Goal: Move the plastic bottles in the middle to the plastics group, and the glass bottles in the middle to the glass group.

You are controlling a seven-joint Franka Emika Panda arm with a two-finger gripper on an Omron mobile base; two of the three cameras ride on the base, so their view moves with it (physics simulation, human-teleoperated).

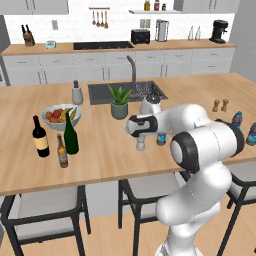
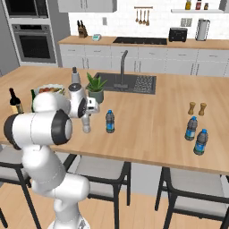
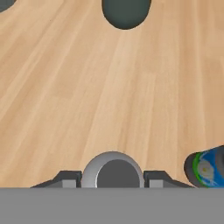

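The tool (image 3: 112, 183) grips the clear bottle (image 1: 140, 143) by its cap near the counter (image 2: 152, 120)'s front edge; lifting could tip it or knock the blue-labelled bottle (image 2: 110, 121) just beside.

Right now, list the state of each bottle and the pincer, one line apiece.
pincer: closed on the clear bottle
clear bottle: upright on the counter, gripped
blue-label bottle: upright, free, beside the clear one
green glass bottle: upright, by the wine bottle
plastics pair: both upright
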